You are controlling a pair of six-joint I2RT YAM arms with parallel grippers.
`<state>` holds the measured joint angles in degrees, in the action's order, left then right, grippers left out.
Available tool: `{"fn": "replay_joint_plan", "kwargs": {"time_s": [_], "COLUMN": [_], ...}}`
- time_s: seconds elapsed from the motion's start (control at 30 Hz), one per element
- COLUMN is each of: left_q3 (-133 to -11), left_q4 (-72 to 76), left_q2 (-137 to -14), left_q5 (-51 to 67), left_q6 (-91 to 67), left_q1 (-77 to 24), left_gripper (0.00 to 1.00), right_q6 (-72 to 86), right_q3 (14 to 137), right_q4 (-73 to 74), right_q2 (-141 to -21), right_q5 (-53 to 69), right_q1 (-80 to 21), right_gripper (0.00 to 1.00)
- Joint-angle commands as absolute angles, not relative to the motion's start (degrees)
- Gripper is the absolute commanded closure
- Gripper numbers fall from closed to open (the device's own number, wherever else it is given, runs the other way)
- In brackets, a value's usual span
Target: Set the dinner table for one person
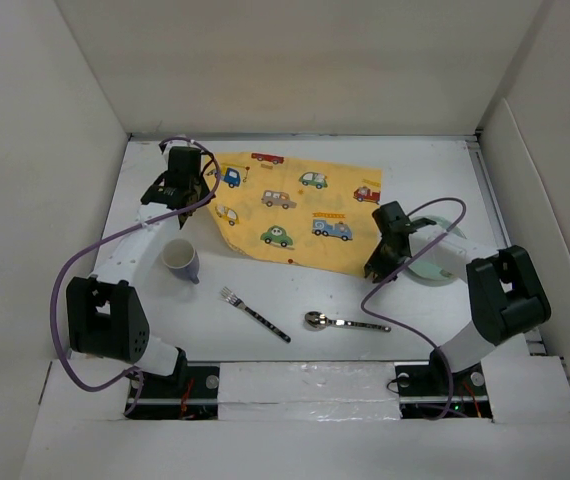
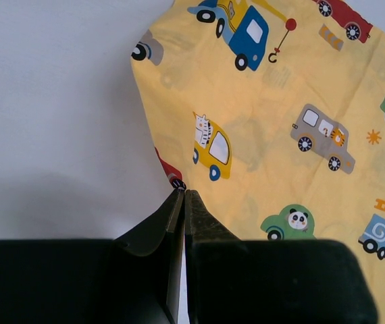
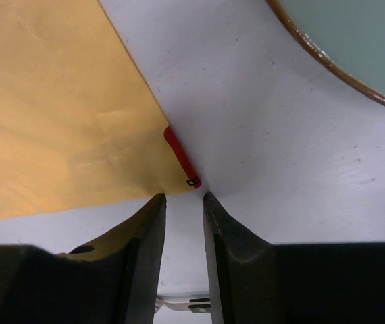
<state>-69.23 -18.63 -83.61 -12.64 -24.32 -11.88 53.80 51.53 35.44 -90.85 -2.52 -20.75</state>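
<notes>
Pressing flat against each other, the fingers of the left gripper (image 2: 183,193) leave no gap, and their tips sit right at the left edge of the yellow car-print cloth (image 2: 273,135). Whether any fabric is caught between them, I can't tell. Over on the right, the right gripper (image 3: 184,200) has its fingers a narrow slit apart with nothing between them. The tips are low over the white surface, just short of the cloth's near right corner, where a small red mark (image 3: 179,156) shows on the edge. Right of that corner sits the pale green, brown-rimmed plate (image 3: 354,40), partly under the right arm in the overhead view. On the near side of the cloth there's an upright cup (image 1: 180,258) at the left, a fork (image 1: 255,313) in the middle and a spoon (image 1: 343,322) to its right, none of them touching. The dinner table (image 1: 415,310) lies beneath all of it, spanning wall to wall.
</notes>
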Motion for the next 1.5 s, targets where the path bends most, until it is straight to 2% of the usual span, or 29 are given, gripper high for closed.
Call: {"fn": "replay_joint_plan", "kwargs": {"time_s": [0.0, 0.03, 0.2, 0.37, 0.6, 0.7, 0.73, 0.77, 0.87, 0.97, 1.07, 1.1, 1.13, 1.33, 1.47], "left_q3": [-70.3, -70.6, -72.0, -72.2, -72.5, -72.9, -72.8, -72.8, -73.8, -77.9, -86.7, -94.6, -94.7, -109.8, -111.7], "left_q4": [-17.5, -17.5, -18.0, -18.2, -17.5, -17.4, -17.2, -17.1, -17.4, -18.3, -20.6, -22.7, -22.8, -26.1, -24.5], "left_q2": [-80.9, -80.9, -80.8, -80.6, -81.5, -81.6, -81.3, -81.2, -81.3, -81.6, -82.5, -83.0, -83.0, -83.3, -83.4], "left_q5": [-12.5, -12.5, -12.7, -13.4, -12.9, -12.2, -12.1, -11.9, -11.3, -11.2, -12.6, -14.0, -14.0, -15.6, -9.4], "left_q6": [-24.3, -24.3, -24.2, -23.9, -23.7, -23.9, -23.9, -23.6, -23.4, -22.9, -21.5, -20.5, -20.5, -20.0, -22.7], "left_q1": [-11.9, -11.9, -11.9, -11.9, -11.9, -11.9, -11.9, -11.9, -11.9, -11.9, -11.9, -11.9, -11.9, -11.3, -7.7], "left_gripper": [1.0, 1.0, 1.0, 1.0, 1.0, 1.0, 1.0, 1.0, 1.0, 1.0, 1.0, 1.0, 1.0, 1.0, 1.0], "right_q6": [55.7, 56.0, 56.0, 55.4, 55.1, 54.4, 54.1, 53.7, 53.2, 50.8, 48.4, 47.2, 46.7, 43.2, 41.4], "right_q3": [50.7, 50.7, 52.1, 53.1, 54.8, 56.4, 56.9, 57.7, 59.6, 67.6, 80.9, 91.0, 91.1, 112.3, 118.4], "right_q4": [34.3, 34.2, 34.3, 34.9, 38.0, 38.8, 38.8, 38.8, 38.9, 41.7, 44.9, 46.7, 46.7, 51.8, 50.6], "right_q2": [-91.2, -91.1, -92.4, -93.2, -96.1, -97.7, -98.1, -98.3, -95.3, -87.6, -81.9, -80.0, -80.0, -79.6, -80.5], "right_q5": [-4.2, -4.5, -5.2, -5.6, -6.4, -6.6, -6.5, -6.3, -8.4, -11.0, -12.2, -11.8, -11.8, -10.7, -8.2], "right_q1": [-20.7, -20.7, -19.7, -19.2, -19.2, -19.2, -19.2, -19.2, -19.8, -20.4, -20.4, -20.9, -20.9, -18.9, -14.9], "right_gripper": [0.67, 0.71, 0.74, 0.69, 0.71, 0.82, 0.93, 0.98, 1.0, 1.0, 1.0, 1.0, 1.0, 1.0, 1.0]}}
